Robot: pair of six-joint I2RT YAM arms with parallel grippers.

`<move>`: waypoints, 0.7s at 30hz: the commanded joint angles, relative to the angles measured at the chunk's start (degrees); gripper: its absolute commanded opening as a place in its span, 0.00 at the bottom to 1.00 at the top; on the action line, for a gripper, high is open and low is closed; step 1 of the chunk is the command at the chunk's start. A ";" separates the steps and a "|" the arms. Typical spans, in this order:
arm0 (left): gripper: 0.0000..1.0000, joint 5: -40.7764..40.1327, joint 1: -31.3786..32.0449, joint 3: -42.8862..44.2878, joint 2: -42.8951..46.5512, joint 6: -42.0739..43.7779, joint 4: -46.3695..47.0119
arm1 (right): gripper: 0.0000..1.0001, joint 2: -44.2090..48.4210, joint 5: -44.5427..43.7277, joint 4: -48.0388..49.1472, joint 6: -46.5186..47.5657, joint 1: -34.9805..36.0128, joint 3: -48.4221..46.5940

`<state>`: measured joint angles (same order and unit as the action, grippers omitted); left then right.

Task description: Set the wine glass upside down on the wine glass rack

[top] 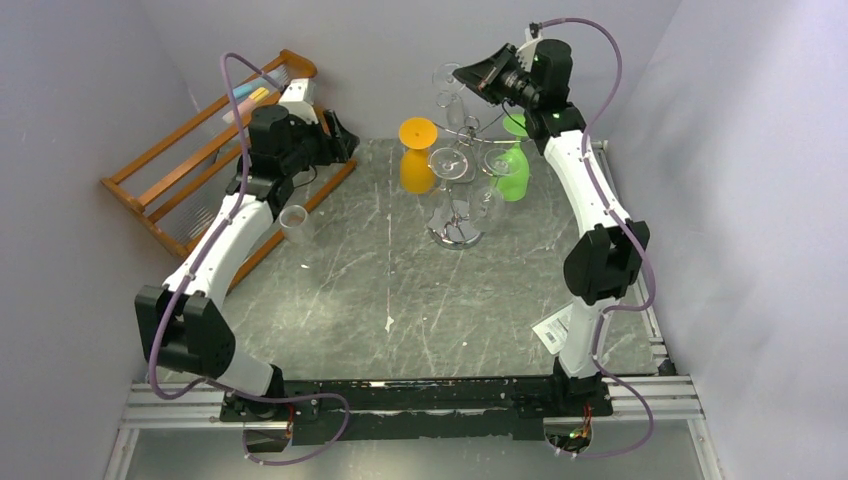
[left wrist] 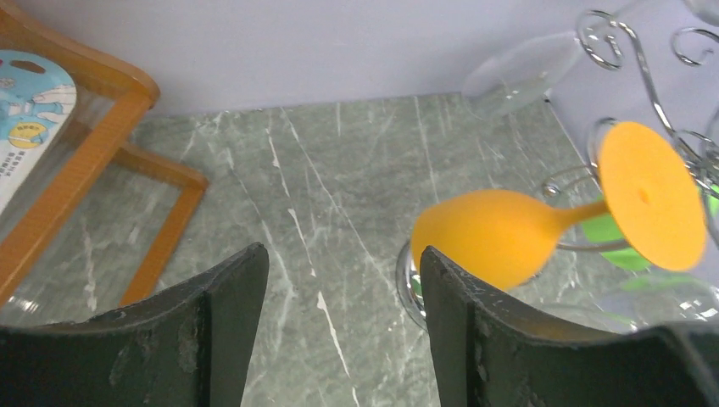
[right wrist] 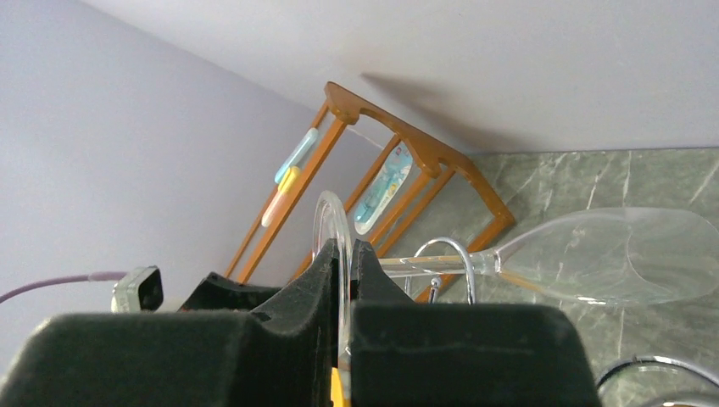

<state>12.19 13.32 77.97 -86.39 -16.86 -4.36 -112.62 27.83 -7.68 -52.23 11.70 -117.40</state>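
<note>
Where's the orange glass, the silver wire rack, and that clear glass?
Orange wine glass (left wrist: 487, 236), left wrist view, bowl.
Silver metal wire rack (top: 454, 237), top view, round base.
Clear wine glass (right wrist: 627, 254), right wrist view, bowl.

Your bench (top: 350, 290) was grey-green, veined white. You had a silver rack (top: 455, 238), an orange glass (top: 415, 172), a green glass (top: 512, 175), a clear wine glass (right wrist: 610, 254).

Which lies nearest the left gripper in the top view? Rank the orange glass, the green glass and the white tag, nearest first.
1. Orange glass, just right of the left gripper.
2. Green glass, farther right, past the orange one.
3. White tag, far off at front right.
</note>
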 commanded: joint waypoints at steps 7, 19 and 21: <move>0.68 0.29 -0.05 -3.77 7.50 -2.04 -7.70 | 0.00 -4.74 4.57 3.22 2.24 1.39 -4.33; 0.68 -1.60 -0.05 -6.75 12.71 -0.11 -16.59 | 0.17 -7.29 4.34 -5.93 7.59 1.83 -9.45; 0.68 -2.42 -0.05 -7.33 13.23 0.35 -17.94 | 0.21 -7.71 4.08 -7.44 8.40 1.92 -10.21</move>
<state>11.88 13.32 72.14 -74.87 -17.82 -17.76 -119.02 32.21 -11.79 -46.92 13.26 -124.55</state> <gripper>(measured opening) 0.679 0.178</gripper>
